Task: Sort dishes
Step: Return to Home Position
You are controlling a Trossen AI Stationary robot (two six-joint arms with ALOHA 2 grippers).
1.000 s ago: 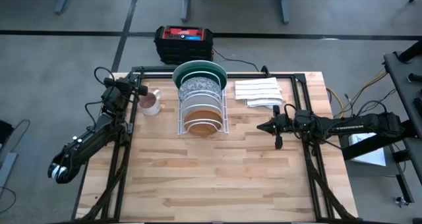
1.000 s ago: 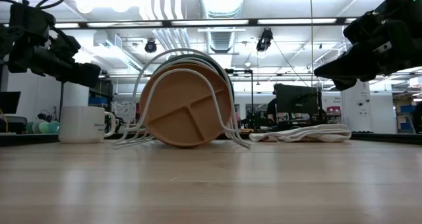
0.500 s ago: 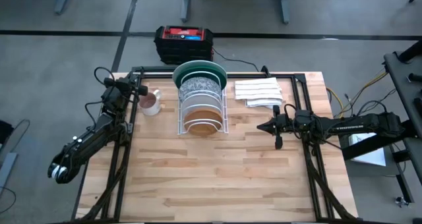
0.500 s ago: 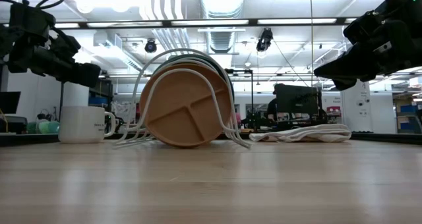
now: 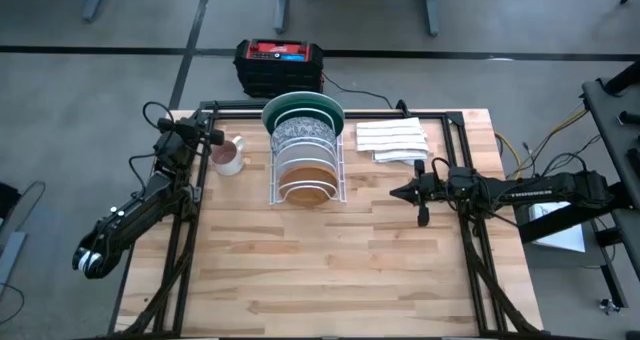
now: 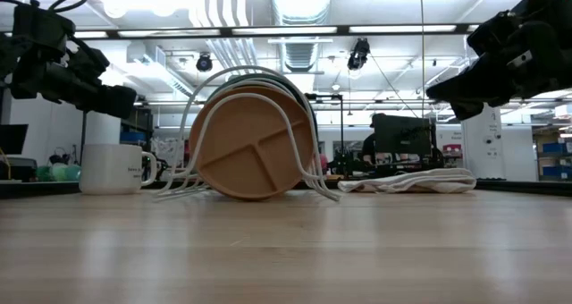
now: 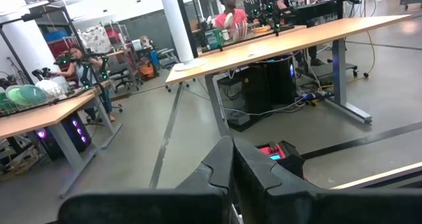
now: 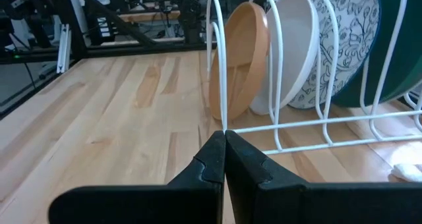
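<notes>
On the table (image 5: 330, 260), toward its far edge, a white wire dish rack (image 5: 271, 170) with four plates on edge: dark green plate (image 5: 303, 103) rearmost, then grey-speckled plate (image 5: 305, 133), plain white plate (image 5: 305, 165), tan-brown plate (image 5: 305, 190) frontmost. Left pincer (image 5: 218, 138) left of the rack, right pincer (image 5: 395, 193) right of it, each pressed closed, gripping nothing.

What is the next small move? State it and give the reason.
Probably draw the right gripper back from the dish rack toward rest. The tan plate, white plate, speckled plate and green plate all stand in the rack, and the left gripper has its fingers shut on nothing, like the right, so nothing seems left to place.
</notes>
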